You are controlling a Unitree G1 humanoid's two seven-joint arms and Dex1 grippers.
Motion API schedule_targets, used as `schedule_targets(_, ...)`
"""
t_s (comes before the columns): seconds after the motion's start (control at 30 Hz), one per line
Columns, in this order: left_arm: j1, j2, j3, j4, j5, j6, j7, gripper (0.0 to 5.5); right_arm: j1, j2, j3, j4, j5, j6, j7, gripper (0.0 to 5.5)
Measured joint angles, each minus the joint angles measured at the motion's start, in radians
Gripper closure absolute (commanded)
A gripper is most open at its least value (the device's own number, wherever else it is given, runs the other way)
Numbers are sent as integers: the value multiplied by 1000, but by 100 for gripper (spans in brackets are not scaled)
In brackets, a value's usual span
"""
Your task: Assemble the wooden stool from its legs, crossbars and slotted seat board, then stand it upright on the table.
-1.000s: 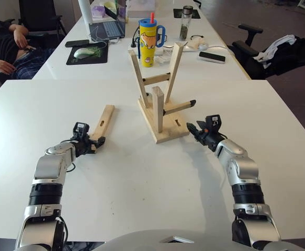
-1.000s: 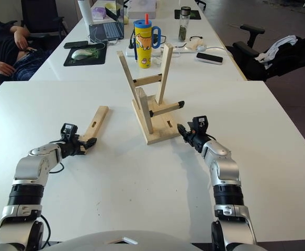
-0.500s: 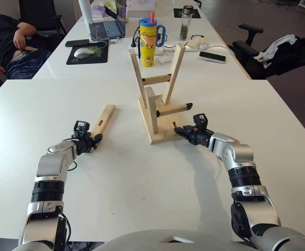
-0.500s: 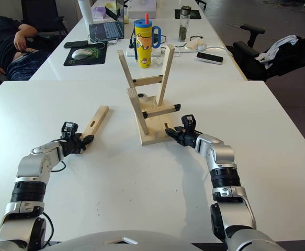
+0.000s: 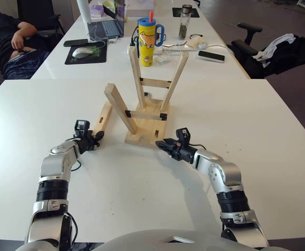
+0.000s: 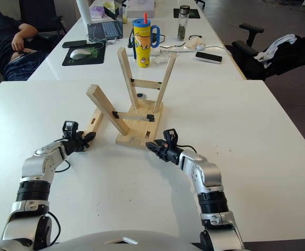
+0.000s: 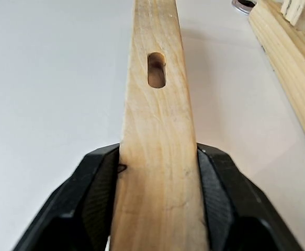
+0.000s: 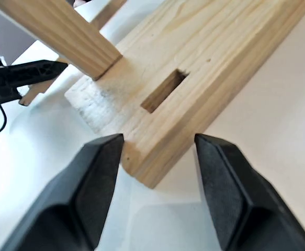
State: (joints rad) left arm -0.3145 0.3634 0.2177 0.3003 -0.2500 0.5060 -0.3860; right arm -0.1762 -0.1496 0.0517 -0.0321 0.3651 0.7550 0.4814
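The part-built stool stands upside down in mid-table. Its slotted seat board [image 5: 142, 130] lies flat with three legs [image 5: 135, 73] pointing up and one crossbar [image 5: 155, 82] between the two far legs, another jutting from the near leg with its other end free. An empty slot [image 8: 164, 90] shows near the board's near corner. My right gripper [image 5: 164, 146] is open, and that corner sits between its fingers [image 8: 102, 172], with the tips close against the wood. A loose leg [image 5: 104, 116] with a slot hole [image 7: 156, 69] lies left of the stool. My left gripper [image 5: 93, 139] is shut on the loose leg's near end.
On the far table stand a yellow cup [image 5: 147, 42], a bottle [image 5: 186, 15], a laptop [image 5: 106, 26], a mouse on a black mat [image 5: 82, 52] and a phone [image 5: 212, 56]. An office chair [image 5: 249, 39] stands at the right. Bare table lies in front of both arms.
The stool has swung round and slid left with my right gripper at its near corner. One of its legs now leans over the loose leg. My left gripper has kept its hold.
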Motion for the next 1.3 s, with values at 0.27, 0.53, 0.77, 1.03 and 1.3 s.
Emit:
schedule_targets(0.27, -166, -6, 136, -115, -192, -179, -44, 345, 105, -113, -113, -23, -16, -122, -5, 297)
schedule_targets(0.53, -480, 66, 182, -366, -700, 154, -165, 345, 95, -178, -276, -55, 126, -144, 70, 297)
schedule_targets(0.77, -526, 1, 40, -552, -1103, 441, -105, 345, 66, -263, -408, -245, 492, 71, 159, 215)
schedule_targets(1.03, -233, 111, -106, -599, -1097, 592, -301, 345, 97, -502, -528, -295, 950, 362, 346, 85)
schedule_targets(1.3, -177, 148, -247, -519, -918, 567, -525, 345, 61, -523, -529, -291, 1177, 371, 319, 83)
